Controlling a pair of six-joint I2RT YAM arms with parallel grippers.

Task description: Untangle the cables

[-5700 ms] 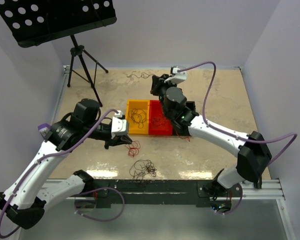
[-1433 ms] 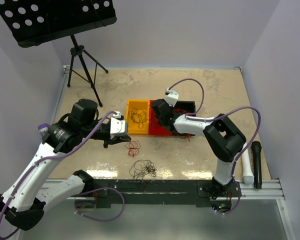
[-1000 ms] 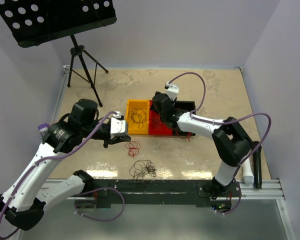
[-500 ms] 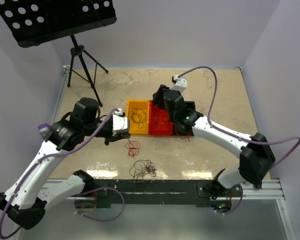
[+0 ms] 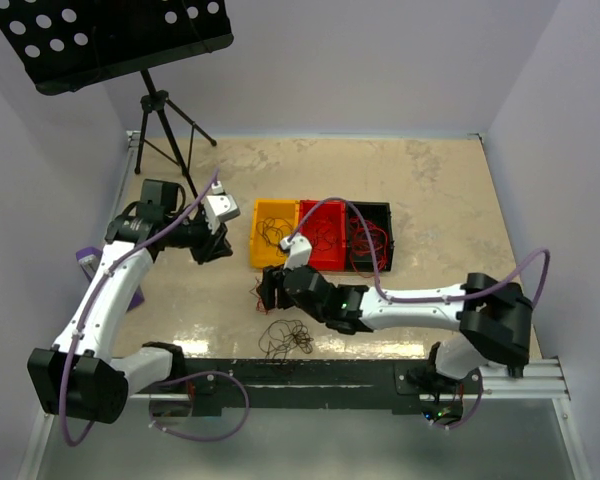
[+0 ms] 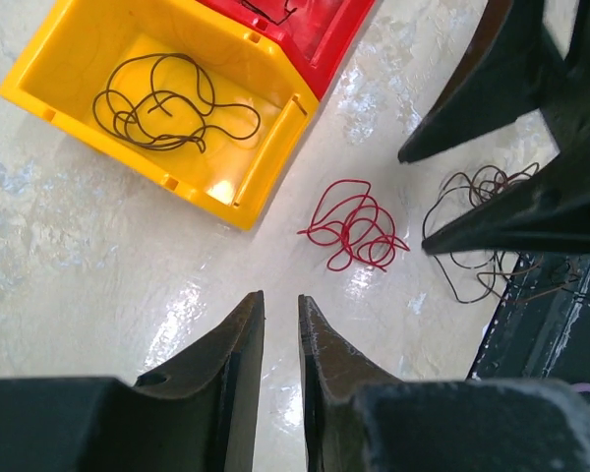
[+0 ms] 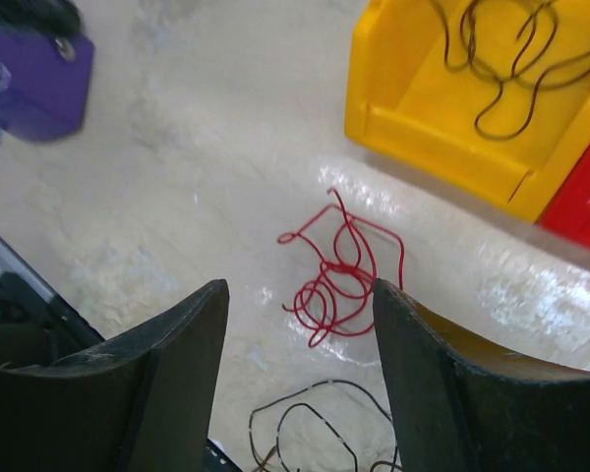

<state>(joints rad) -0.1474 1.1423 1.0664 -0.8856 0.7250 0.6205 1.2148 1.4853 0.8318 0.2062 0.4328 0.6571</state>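
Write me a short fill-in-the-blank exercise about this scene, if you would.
1. The loose cable straight below the right tool is coloured ___.
2. The right tool's jaws stand ___.
3. The bins run yellow bin, red bin, then a ___ one.
4. The left tool holds ___.
Missing words: red, open, black, nothing.
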